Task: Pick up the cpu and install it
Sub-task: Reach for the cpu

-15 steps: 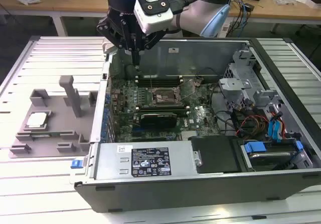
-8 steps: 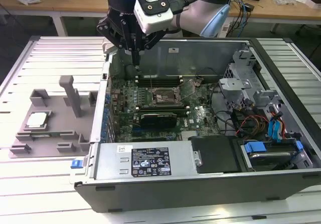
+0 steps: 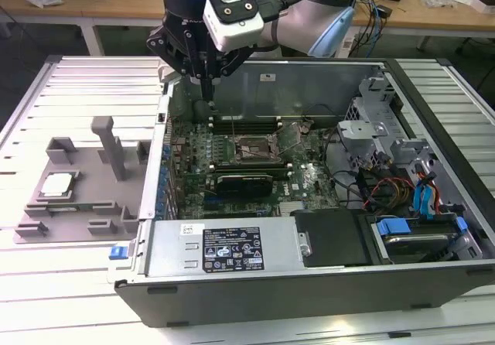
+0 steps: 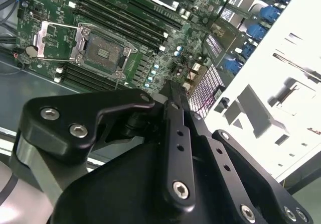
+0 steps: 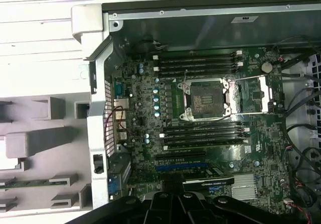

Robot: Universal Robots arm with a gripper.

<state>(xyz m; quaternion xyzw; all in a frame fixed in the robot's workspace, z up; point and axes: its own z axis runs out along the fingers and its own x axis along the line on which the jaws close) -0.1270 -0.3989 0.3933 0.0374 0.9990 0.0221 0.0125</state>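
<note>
small flat silver-white square cpu sits in grey plastic tray, exterior view's left | black end effector hangs above green motherboard, looks pinched shut, empty | light, stiff, fragile imo, grab opposite edges

In the exterior view the arm runs out past the top edge. The tool hangs before the far corner of the computer case on the exterior view's left, covering a patch of the case's far wall there. The case's near wall hides the board's near strip. The socket's contacts are too small to tell. In both wrist views the tool's black body blocks part of the board. In the first wrist view the fixture tray is cut by the picture's edge; in the second wrist view glare whitens it.
</note>
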